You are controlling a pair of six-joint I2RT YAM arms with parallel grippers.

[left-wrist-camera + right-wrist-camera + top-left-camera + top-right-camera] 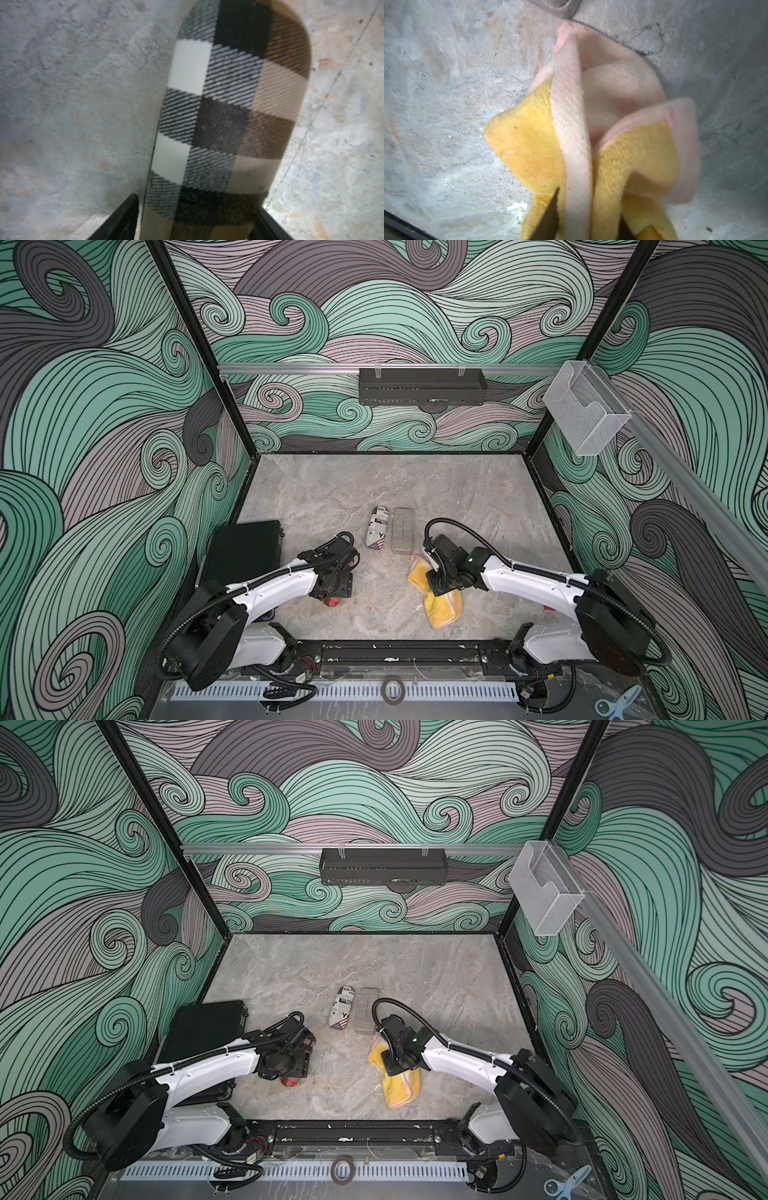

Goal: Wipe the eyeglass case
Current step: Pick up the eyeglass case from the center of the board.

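Overhead, the grey marbled surface [332, 489] carries a closed black box [245, 549] on the left arm's side, close to the patterned wall. Nearer the middle, a yellow cloth [440, 610] with pale pink edging lies crumpled beneath the right arm. One bunched fold is between the closing fingers of the right hand [588, 216]. Across from it, a plaid eyeglass case [228, 104], checked in black, white and tan, reaches out over the surface. One end is gripped by the left hand [197, 214], and the top views hide most of the case under that hand. Between the two arms, farther back, a newspaper-print case [379, 527] and a grey case [403, 529] lie side by side. The grey case sits just beside the cloth's pink edge.
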